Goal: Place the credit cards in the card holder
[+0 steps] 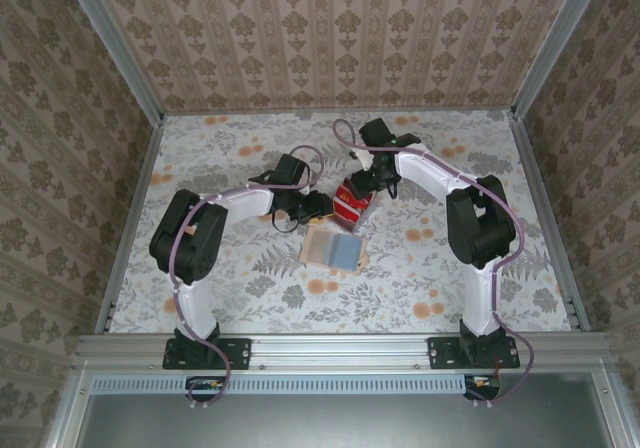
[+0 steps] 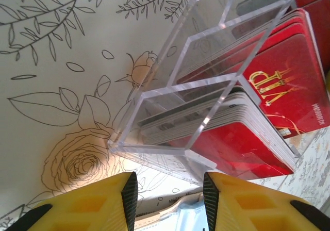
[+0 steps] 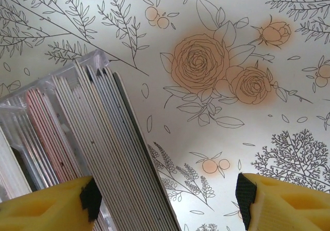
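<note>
The credit cards [image 1: 349, 205], mostly red, stand packed on edge in a clear acrylic box [image 2: 154, 94] at mid table. The card holder [image 1: 335, 251], tan with a pale blue inner face, lies open and flat just in front of them. My left gripper [image 1: 318, 208] is at the box's left side, jaws open and empty in the left wrist view [image 2: 170, 190], with red VIP cards [image 2: 268, 86] ahead and the holder's tan edge [image 2: 154, 212] below. My right gripper [image 1: 362, 183] hangs over the cards, open [image 3: 168, 195]; the card stack's edges [image 3: 118, 148] lean by its left pad, touching neither pad clearly.
The table [image 1: 250, 148] wears a floral cloth and is walled by patterned panels [image 1: 60, 118] on three sides. A metal rail [image 1: 340, 346] runs along the near edge by the arm bases. Open cloth lies left and right of the cards.
</note>
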You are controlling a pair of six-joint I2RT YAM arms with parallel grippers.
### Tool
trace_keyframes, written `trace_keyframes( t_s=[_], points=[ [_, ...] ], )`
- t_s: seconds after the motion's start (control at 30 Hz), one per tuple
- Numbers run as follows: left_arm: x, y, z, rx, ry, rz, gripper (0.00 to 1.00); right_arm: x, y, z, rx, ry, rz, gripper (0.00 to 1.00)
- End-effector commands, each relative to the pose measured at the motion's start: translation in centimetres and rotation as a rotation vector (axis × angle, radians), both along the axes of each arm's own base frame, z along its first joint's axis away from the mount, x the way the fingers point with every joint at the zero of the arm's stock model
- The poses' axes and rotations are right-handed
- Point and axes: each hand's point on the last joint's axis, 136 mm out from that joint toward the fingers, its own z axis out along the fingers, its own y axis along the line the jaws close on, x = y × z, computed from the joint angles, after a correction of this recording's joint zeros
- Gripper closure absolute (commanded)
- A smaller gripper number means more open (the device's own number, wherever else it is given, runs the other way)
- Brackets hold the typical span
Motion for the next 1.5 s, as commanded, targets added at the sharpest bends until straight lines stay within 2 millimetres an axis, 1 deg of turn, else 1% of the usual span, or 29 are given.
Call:
trace_keyframes(
  t_s=[0.0,0.13,0.3,0.4,0.63,0.7,0.77,0.93,1.0,1.1,1.23,1.47],
  points=[
    [-0.1,0.1,-0.9,0.039,0.007,-0.018,0.59,0.9,-1.2,-0.5,-0.053,-0.008,-0.026,0.27],
    [-0.2,0.4,-1.1,0.041,-0.003,-0.013,0.59,1.0,-1.7,-0.3,-0.063,-0.019,-0.041,0.27],
    [-0.5,0.6,-1.3,0.045,0.002,-0.014,0.59,1.4,-2.7,0.6,-0.056,-0.049,-0.078,0.28],
    [-0.4,0.8,-1.6,0.050,0.007,-0.010,0.59,1.4,-2.4,1.2,-0.021,-0.061,-0.077,0.28],
    [-0.4,0.6,-1.4,0.036,0.007,-0.008,0.59,1.1,-1.9,1.7,0.015,-0.061,-0.072,0.29],
    [-0.4,0.4,-0.9,0.023,0.000,-0.009,0.59,0.9,-1.6,1.9,0.028,-0.055,-0.062,0.29],
    [0.0,0.0,0.0,0.005,-0.020,-0.013,0.59,0.6,-1.1,2.1,0.059,-0.052,-0.055,0.29],
    [1.1,-1.5,3.3,-0.044,-0.077,-0.030,0.59,0.4,-0.6,3.2,0.112,-0.076,-0.059,0.29],
    [1.5,-2.0,4.0,-0.047,-0.103,-0.034,0.59,0.5,-0.5,3.7,0.124,-0.088,-0.062,0.29],
    [1.8,-2.5,3.6,-0.039,-0.092,-0.040,0.59,0.5,-0.7,3.6,0.110,-0.083,-0.062,0.29],
    [2.0,-2.9,2.7,-0.023,-0.090,-0.040,0.59,0.5,-1.2,3.1,0.085,-0.080,-0.071,0.29],
    [2.6,-2.4,0.6,0.069,-0.091,-0.038,0.59,0.2,-1.8,2.0,0.046,-0.055,-0.077,0.29]
  ],
)
